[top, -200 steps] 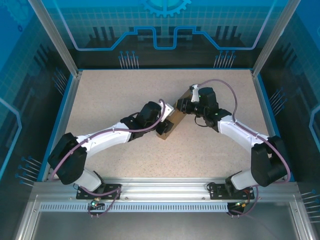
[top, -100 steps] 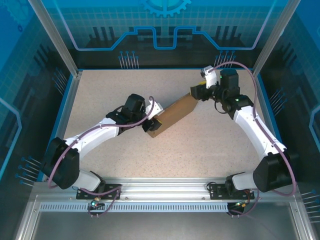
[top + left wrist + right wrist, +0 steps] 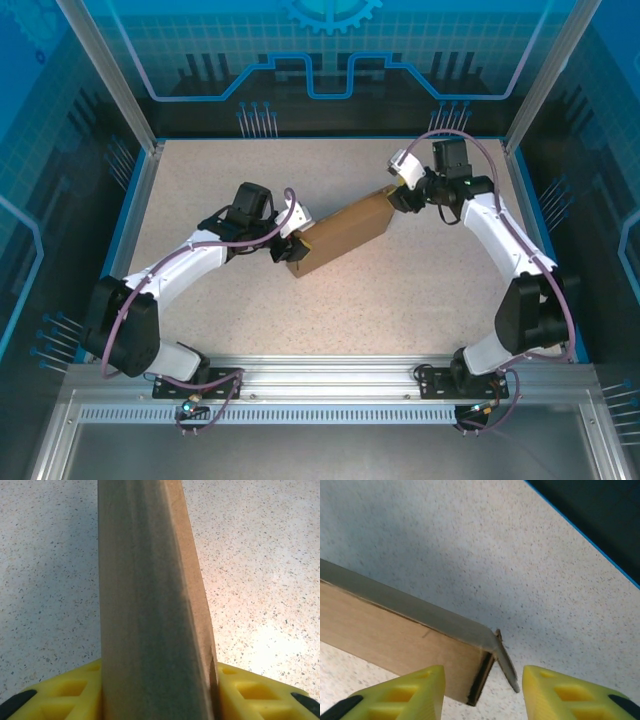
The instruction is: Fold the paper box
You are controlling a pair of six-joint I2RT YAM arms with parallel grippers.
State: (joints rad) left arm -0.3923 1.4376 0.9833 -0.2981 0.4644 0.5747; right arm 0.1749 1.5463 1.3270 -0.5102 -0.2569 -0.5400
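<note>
The paper box [image 3: 342, 233] is plain brown cardboard, folded into a long shallow closed shape lying diagonally mid-table. My left gripper [image 3: 292, 237] is shut on its lower-left end; in the left wrist view the box [image 3: 150, 600] stands edge-on between the yellow fingers [image 3: 255, 692], touching both. My right gripper [image 3: 398, 190] is at the upper-right end, open. In the right wrist view the box's end corner [image 3: 420, 635] sits between the spread yellow fingers [image 3: 570, 692], with a small end flap [image 3: 506, 662] sticking out loose, touching neither finger.
The speckled beige tabletop [image 3: 250, 180] is bounded by a blue rim [image 3: 525, 200] and metal posts. The arm bases stand at the near rail [image 3: 330, 375]. The blue table edge [image 3: 600, 540] runs close to the right gripper.
Both grippers have moved apart. The box went from a steep diagonal between them to a flatter one. The right gripper shifted up and right to the box's far end.
</note>
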